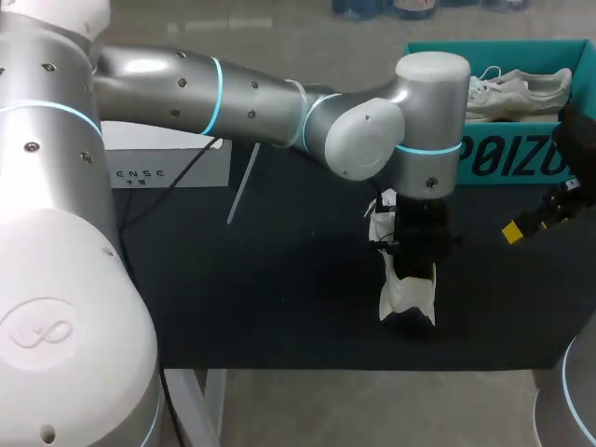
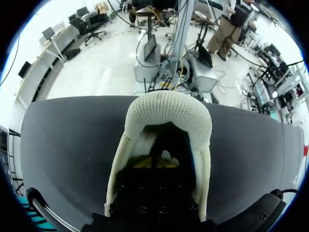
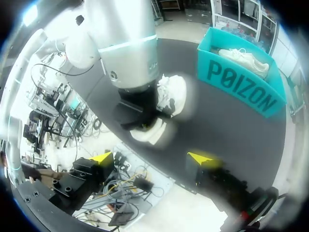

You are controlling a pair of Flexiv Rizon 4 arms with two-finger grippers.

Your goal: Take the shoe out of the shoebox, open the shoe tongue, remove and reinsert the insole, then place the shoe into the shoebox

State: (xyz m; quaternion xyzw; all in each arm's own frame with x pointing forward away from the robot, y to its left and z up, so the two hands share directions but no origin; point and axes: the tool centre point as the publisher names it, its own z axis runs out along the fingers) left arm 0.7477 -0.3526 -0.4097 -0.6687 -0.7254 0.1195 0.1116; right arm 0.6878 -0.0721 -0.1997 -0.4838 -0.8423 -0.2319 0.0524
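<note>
White shoe (image 1: 406,298) lies front-to-back, heel at near edge; left gripper (image 2: 154,163) inside, grip unclear; right gripper (image 3: 152,158) wide.

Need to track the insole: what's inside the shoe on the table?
The left hand sits inside the shoe. Its dark body covers the floor, so no insole shows.

Table (image 1: 279,307): I find bare dark surface left of the shoe (image 1: 407,300) and a narrow strip on my side of it.
Left arm (image 1: 251,102): spans the back from left to middle.
Left gripper (image 2: 154,163): plugs the shoe's mouth from above.
Shoebox (image 1: 521,158): back right, a second shoe (image 1: 517,91) inside.
Right gripper (image 3: 153,158): fingers spread, near the box front, with bare mat between it and the shoe.
</note>
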